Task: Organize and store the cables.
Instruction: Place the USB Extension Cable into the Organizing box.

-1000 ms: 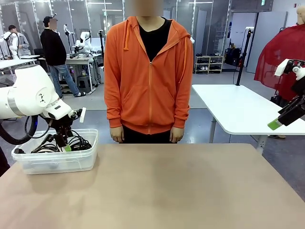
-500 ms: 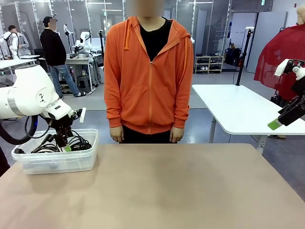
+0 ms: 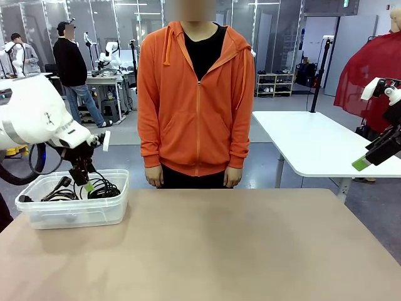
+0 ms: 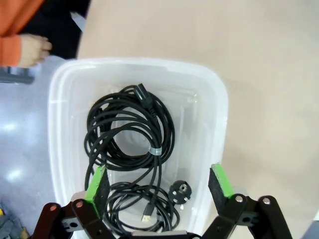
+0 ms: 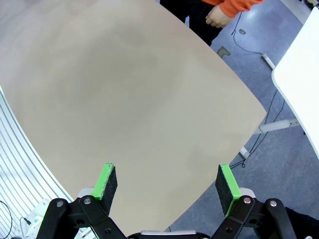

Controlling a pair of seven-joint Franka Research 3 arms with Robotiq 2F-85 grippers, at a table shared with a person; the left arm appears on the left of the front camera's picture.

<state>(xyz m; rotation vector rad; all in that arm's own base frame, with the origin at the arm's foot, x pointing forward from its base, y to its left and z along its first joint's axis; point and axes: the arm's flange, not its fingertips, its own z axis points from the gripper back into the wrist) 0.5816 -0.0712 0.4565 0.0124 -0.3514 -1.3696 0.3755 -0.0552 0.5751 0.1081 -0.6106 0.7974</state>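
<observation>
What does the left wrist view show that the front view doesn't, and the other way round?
Left wrist view alone: a look straight down into the clear bin, with a large coil, a smaller coil with a USB plug and a round power plug. Front view alone: the right gripper open, off the table's right side, and the person's orange hoodie in full. Both: the cables in the bin, the left gripper open above them.
</observation>
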